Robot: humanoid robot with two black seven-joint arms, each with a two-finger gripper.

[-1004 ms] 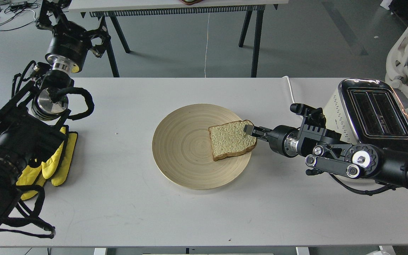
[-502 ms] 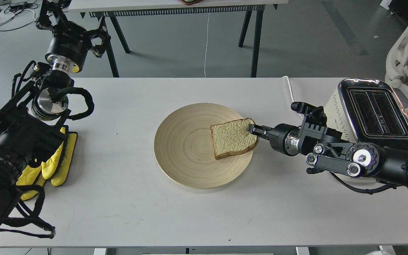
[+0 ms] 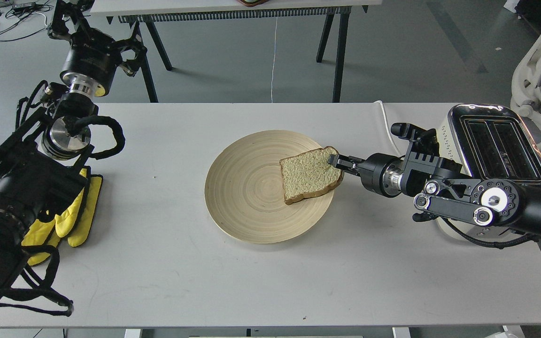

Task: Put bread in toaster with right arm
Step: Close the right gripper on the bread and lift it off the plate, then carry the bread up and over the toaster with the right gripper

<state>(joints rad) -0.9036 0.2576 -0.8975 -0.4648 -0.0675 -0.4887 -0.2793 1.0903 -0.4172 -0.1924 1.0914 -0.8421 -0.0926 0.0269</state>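
- Jaws of the right gripper (image 3: 336,163) are closed narrow on the far-right corner of the bread slice (image 3: 309,174), pinching its crust edge.
- Bread has come up at the gripped side since a second ago: then it lay flat on the plate with the jaws only arriving at its edge; now its right corner is raised and the slice tilts, with its lower left end apparently touching or just above the wood.
- Plate (image 3: 247,197) has slid a little away from the robot and toward the right over the same second, which suggests the slice dragged it as the lift began.
- Right arm has also shifted up and back toward the toaster (image 3: 498,145), which stands just beside the wrist at the right end of the desk (image 3: 167,263), its two slots open and empty.
- Judgement: the grasp looks made and the lift is under way, so the task is near its middle; what remains is to clear the plate, turn the slice edge-down and lower it into a slot.
- Risk, as a guess: a pinch on one corner of soft bread may tear or let the slice swing.
- Left gripper (image 3: 125,51) is held high at the far left, well apart from the work; its jaws are wide open.
- Yellow gloves (image 3: 75,220) lie on the desk under the left arm, untouched.
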